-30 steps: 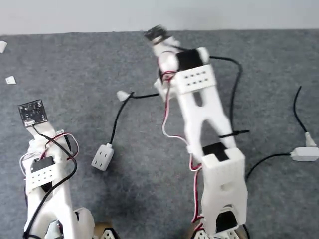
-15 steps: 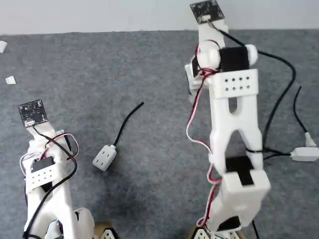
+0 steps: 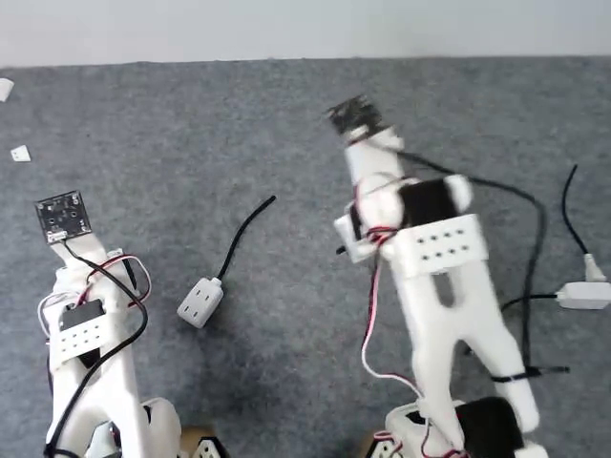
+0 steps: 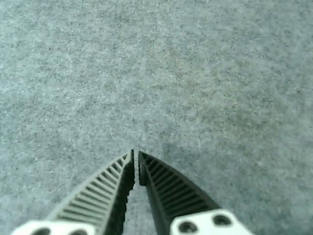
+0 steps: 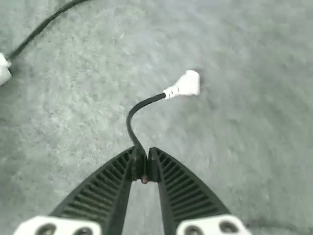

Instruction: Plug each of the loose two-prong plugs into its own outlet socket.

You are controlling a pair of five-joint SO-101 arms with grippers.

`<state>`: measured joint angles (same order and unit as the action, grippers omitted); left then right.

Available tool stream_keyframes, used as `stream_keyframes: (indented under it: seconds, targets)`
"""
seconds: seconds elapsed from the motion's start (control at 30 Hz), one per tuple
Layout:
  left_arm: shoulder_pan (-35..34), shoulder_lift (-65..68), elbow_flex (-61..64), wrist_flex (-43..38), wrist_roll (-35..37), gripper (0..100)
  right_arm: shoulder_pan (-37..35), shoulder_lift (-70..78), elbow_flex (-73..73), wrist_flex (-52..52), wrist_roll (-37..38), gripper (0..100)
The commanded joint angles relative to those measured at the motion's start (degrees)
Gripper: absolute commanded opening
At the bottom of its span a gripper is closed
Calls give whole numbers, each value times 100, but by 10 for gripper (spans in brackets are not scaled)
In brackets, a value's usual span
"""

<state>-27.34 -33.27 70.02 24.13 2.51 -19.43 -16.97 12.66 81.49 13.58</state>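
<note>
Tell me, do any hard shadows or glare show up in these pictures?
High view: only soft, faint shadows on the carpet near the outlet socket, no glare. Right wrist view: even light; the plug casts barely any shadow. Left wrist view: flat light, no glare.

The left arm (image 3: 91, 336) and right arm (image 3: 470, 329) are white plastic, with black motors (image 3: 425, 202), red-and-white wires (image 3: 370, 315) and ridged black fingers (image 4: 110, 188).

Carpet (image 3: 191, 124) grey, speckled. Outlet socket (image 3: 199, 303) white, socket cord (image 3: 239, 239) black at its 1 o'clock. Plug (image 5: 187, 83) white, plug cord (image 5: 142, 105) black. Left gripper (image 4: 136, 159), right gripper (image 5: 141, 164): black, ribbed.
</note>
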Motion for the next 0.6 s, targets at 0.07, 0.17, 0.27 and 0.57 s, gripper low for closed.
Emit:
stream_keyframes:
  seconds: [0.07,0.17,0.27,0.57]
  targets:
    - [35,-123,-48,-176,18,15,-637,-75,255,-259,448,106]
    - [35,-123,-48,-176,18,15,-787,-84,246,-92,774,206]
    - [35,-123,-48,-176,18,15,-629,-189,246,-215,1169,230]
    - [18,-123,-40,-176,18,15,277,-866,932,-479,3147,234]
